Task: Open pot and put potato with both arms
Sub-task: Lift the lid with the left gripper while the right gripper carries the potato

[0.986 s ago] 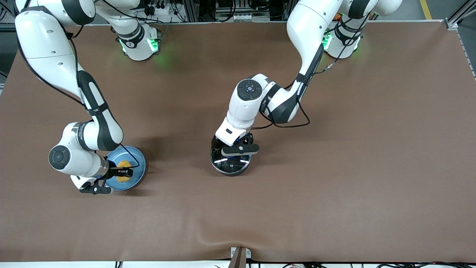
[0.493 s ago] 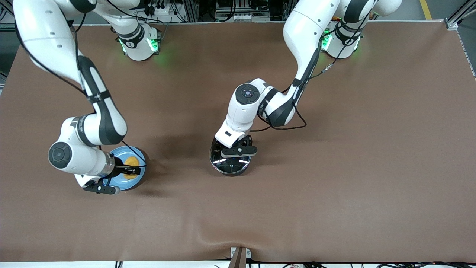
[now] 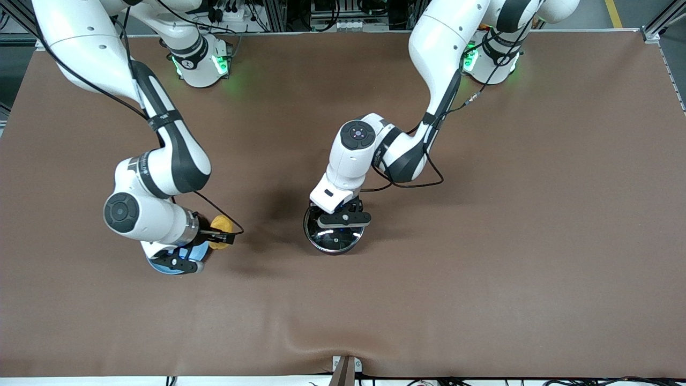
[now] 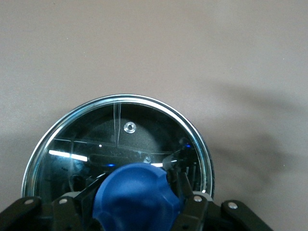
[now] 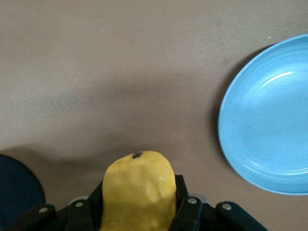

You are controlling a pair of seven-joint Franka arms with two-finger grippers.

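While the right gripper point(image 3: 224, 236) is gripping the potato point(image 3: 219, 224) between both fingers, it is hanging over bare table just off the rim of the blue plate point(image 5: 269, 139), now empty. Potato is sitting between the fingers with its lumpy end sticking out past the tips; looking light and firm but rounded, so a hold across the middle seems safest against it rolling out. Left gripper point(image 4: 137, 214) is sitting on top of the pot point(image 3: 333, 236), fingers closed around the blue knob point(image 4: 135, 196) of the glass lid point(image 4: 120, 139). Lid is looking seated on the rim, so the pot is reading as not yet open. Glass is fragile and smooth; the knob is the only sensible place to take it, lifting straight up. Pot is well apart from the right gripper, toward the left arm's end of the table.
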